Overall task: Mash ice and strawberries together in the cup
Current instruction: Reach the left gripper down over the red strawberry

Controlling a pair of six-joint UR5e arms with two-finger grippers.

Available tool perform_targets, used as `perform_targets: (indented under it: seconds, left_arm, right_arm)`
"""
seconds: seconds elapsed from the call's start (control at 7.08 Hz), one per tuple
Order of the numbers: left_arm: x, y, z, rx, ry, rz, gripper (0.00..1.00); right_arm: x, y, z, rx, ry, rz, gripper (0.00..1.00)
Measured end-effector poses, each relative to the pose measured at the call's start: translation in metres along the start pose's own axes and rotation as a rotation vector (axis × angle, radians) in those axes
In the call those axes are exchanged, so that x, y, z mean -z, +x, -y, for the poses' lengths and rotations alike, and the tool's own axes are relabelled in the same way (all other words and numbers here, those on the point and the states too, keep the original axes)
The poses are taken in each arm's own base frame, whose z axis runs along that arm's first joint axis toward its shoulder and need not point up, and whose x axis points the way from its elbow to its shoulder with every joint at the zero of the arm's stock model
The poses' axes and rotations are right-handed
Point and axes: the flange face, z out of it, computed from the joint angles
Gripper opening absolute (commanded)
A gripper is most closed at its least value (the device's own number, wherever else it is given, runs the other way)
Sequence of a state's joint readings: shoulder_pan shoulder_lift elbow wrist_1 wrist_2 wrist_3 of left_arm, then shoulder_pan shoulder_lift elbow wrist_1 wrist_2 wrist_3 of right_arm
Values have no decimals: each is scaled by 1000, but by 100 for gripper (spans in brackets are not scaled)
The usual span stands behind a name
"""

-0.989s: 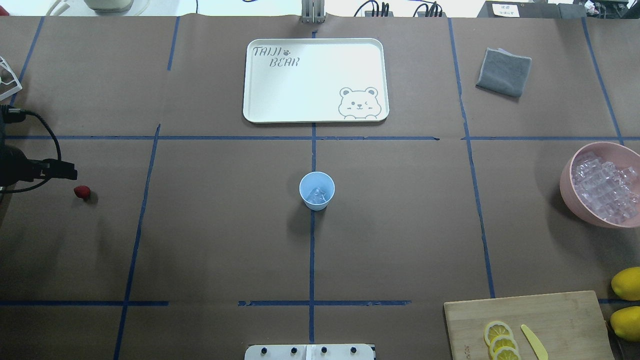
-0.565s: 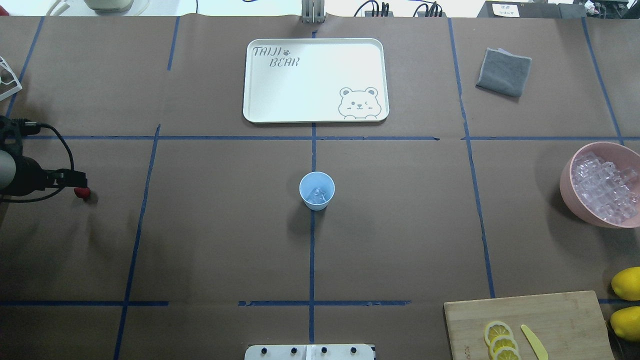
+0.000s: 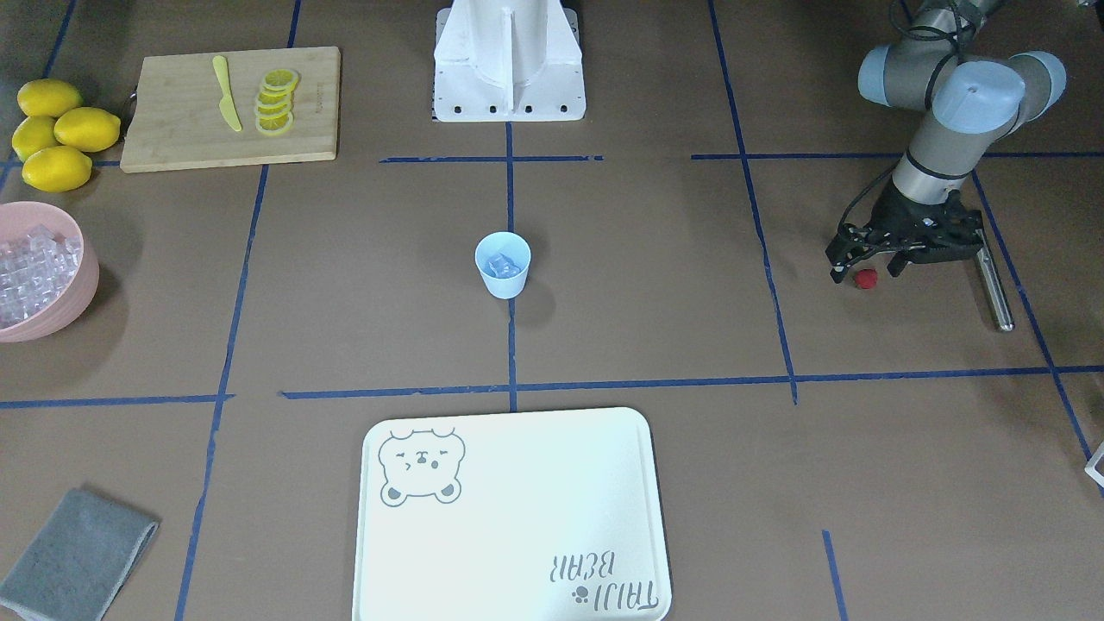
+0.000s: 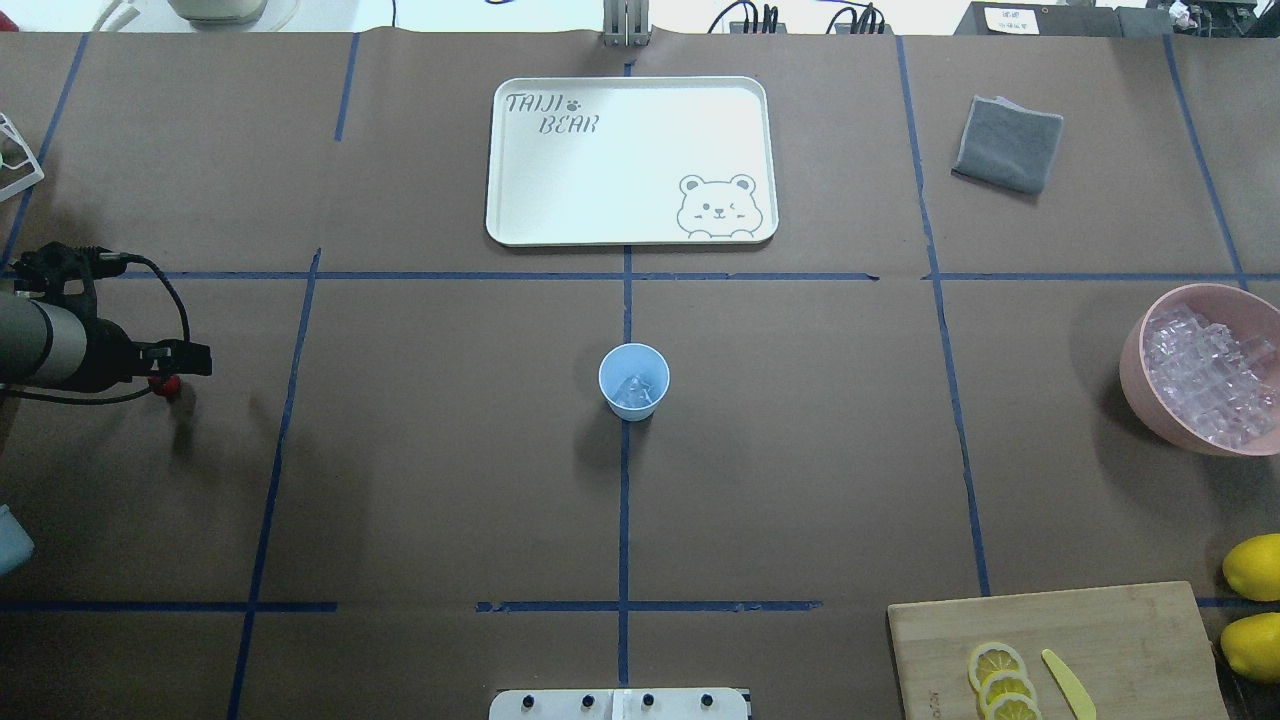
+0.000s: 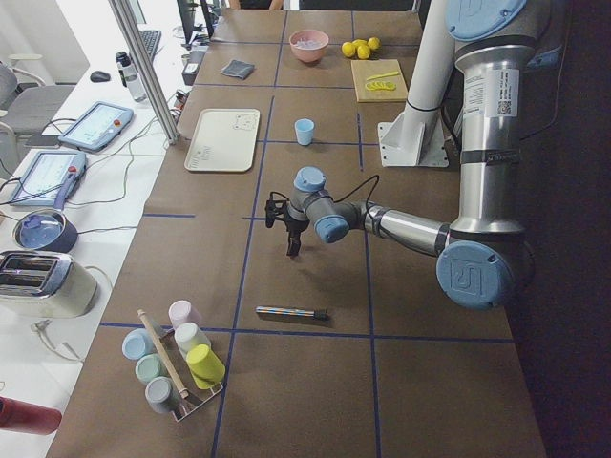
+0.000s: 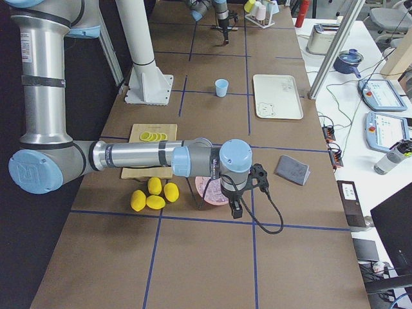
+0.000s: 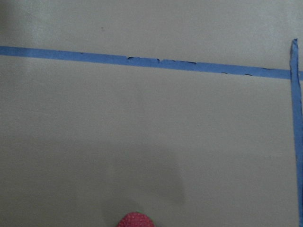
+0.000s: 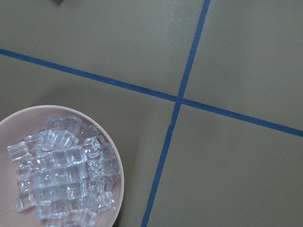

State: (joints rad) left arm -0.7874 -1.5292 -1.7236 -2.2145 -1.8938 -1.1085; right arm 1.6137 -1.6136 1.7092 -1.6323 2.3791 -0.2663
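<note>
The pale-blue cup stands upright at the table's centre with a few pieces of clear ice inside; it also shows in the front view as the cup. A small red strawberry lies on the table far out on my left side. My left gripper hangs just over it, pointing down and open, its fingertips still above the berry. In the left wrist view the strawberry peeks in at the bottom edge. My right gripper hovers beside the pink bowl; I cannot tell whether it is open or shut.
A pink bowl full of ice cubes sits at the right edge. A white bear tray, grey cloth, cutting board with lemon slices and lemons lie around. A metal rod lies beside the left gripper.
My left arm has moved in from the table's left edge and now covers a small part of the strawberry in the overhead view. The cup has not moved.
</note>
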Motion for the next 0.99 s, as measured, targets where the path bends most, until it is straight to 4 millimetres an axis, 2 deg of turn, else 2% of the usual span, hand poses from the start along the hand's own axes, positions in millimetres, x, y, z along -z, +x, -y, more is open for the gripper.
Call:
perform_targets:
  seconds: [0.71,0.99]
  left_arm:
    - [-14,-10,-1,7,-14,23,92]
    - [-14,-10,-1,10,-15,24,81]
  right_arm:
    - [2,-1,1,3,4,-1,99]
    - [2,-1,2,4,4,-1,99]
